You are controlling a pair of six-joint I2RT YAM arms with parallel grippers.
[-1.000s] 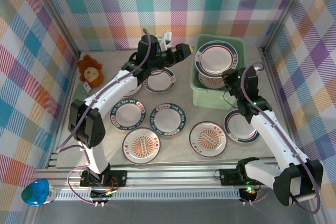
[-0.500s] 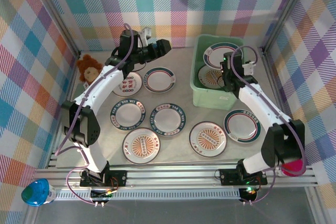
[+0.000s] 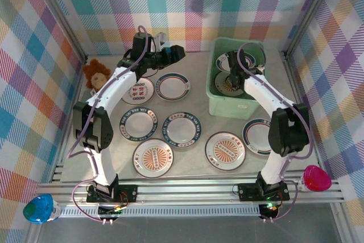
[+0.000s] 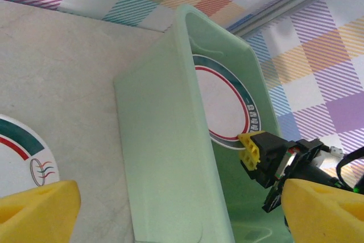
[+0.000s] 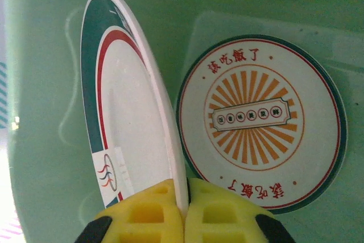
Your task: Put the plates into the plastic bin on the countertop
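I hold the right gripper (image 5: pixel 185 209) clamped on the rim of a teal-rimmed plate (image 5: pixel 128 112). The plate stands on edge inside the plastic bin (image 5: pixel 40 38), beside a flat sunburst plate (image 5: pixel 259 120). Step in hand: deposit. Next move: tilt the plate flat, lower it, then release. The left gripper (image 3: pixel 175 54) hovers above the countertop (image 3: pixel 227 126), spread wide and empty.

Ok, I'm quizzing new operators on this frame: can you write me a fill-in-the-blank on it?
The right gripper is shut on a ___.
The jaws of the left gripper stand ___.
On the plastic bin's floor, one sunburst plate lies ___.
___ plates lie on the countertop.
Missing: plate; open; flat; seven.
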